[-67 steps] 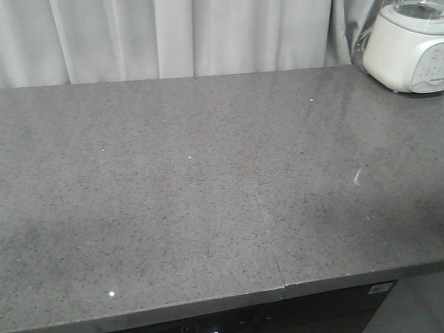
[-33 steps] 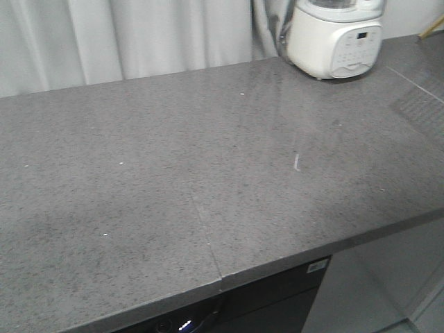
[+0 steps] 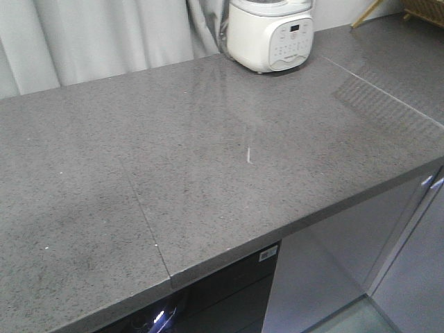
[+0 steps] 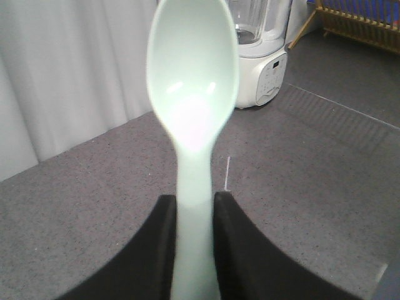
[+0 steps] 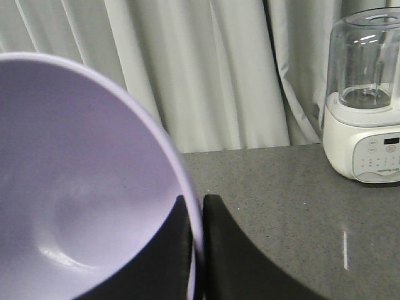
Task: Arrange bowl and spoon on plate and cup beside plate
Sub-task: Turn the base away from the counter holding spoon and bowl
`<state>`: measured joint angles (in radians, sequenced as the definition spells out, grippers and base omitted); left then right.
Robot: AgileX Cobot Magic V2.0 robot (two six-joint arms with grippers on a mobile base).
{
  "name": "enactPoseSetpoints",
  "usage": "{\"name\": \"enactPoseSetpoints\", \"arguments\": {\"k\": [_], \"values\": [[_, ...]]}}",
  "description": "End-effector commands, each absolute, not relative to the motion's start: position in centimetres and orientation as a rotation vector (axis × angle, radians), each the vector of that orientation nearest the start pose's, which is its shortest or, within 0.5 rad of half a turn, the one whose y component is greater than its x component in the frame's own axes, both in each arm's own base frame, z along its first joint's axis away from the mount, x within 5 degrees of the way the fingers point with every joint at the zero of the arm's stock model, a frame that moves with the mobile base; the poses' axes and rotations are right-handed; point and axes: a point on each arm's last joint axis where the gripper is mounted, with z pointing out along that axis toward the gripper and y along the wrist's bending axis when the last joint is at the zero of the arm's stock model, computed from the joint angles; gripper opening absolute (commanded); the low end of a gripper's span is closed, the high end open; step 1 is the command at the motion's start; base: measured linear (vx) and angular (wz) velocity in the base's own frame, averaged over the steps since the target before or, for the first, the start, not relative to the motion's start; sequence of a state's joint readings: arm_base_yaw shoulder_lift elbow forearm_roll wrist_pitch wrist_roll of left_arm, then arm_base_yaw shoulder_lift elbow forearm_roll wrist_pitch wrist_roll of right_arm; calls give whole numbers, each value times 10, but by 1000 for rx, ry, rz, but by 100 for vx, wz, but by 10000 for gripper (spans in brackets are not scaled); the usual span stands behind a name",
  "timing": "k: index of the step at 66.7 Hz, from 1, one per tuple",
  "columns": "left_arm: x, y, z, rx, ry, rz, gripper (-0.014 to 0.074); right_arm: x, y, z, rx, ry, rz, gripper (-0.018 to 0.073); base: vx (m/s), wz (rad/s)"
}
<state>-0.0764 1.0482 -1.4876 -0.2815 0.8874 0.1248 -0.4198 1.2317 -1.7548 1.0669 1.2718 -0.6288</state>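
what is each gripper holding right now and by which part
The left gripper holds the spoon by its handle, head pointing away. The right gripper holds the bowl by its rim, the wall pinched between its fingers.

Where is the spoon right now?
In the left wrist view, the spoon is held by its handle in the left gripper, head pointing forward. The grey counter and the white blender lie beyond it.

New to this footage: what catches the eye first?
The mint-green spoon fills the left wrist view, its handle clamped in the left end effector. The lavender bowl crowds the right wrist view, its rim pinched by the right end effector. The front view shows a grey countertop with a white blender at the back.
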Motion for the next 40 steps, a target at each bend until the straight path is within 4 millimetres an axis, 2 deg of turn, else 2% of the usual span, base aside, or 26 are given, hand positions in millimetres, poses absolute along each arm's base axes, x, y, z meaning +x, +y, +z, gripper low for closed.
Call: {"name": "enactPoseSetpoints", "arguments": {"k": [1,40], "values": [[175,-34,517,155,1812,-315,-7,185,3,557,-407,1711,602,-6,-1,-21],[175,-34,517,155,1812,-315,-7,185,3,557,-407,1711,602,-6,-1,-22]]}}
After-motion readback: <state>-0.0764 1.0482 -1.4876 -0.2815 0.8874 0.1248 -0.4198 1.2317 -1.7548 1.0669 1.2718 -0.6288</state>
